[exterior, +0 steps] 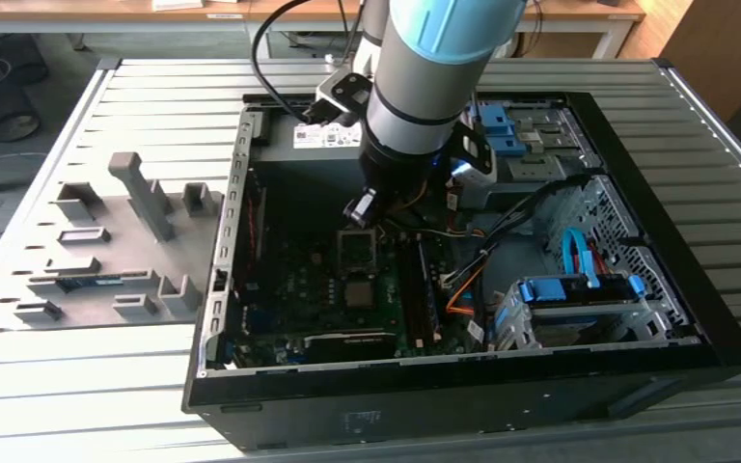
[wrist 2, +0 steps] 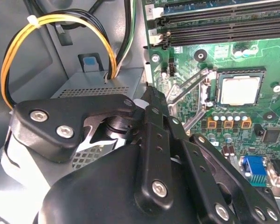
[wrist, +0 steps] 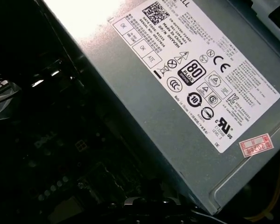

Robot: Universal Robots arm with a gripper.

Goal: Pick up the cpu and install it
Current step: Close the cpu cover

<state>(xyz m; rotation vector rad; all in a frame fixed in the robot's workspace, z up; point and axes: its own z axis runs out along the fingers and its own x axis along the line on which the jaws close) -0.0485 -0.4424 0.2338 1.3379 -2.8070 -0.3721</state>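
Note:
The cpu (wrist 2: pixel 238 90), a small square chip with a pale silvery top, lies flat in the socket on the green motherboard (wrist 2: pixel 252 51). The socket's metal frame and lever (wrist 2: pixel 191 93) stand swung open beside it. My gripper (wrist 2: pixel 151 93) is black. It hangs off to the side of the socket, over the edge of the grey power supply, and does not touch the cpu. In the exterior view the gripper (exterior: pixel 362 214) is inside the open computer case, just behind the socket area (exterior: pixel 359 275) on the motherboard.
The power supply (wrist: pixel 186 93) fills the case's back part. Yellow and black cables (wrist 2: pixel 18 51) loop close to the gripper. Memory slots (wrist 2: pixel 214 23) run beside the socket. A drive cage with blue parts (exterior: pixel 577 289) stands at the exterior view's right. A grey parts fixture (exterior: pixel 113 241) lies outside the case.

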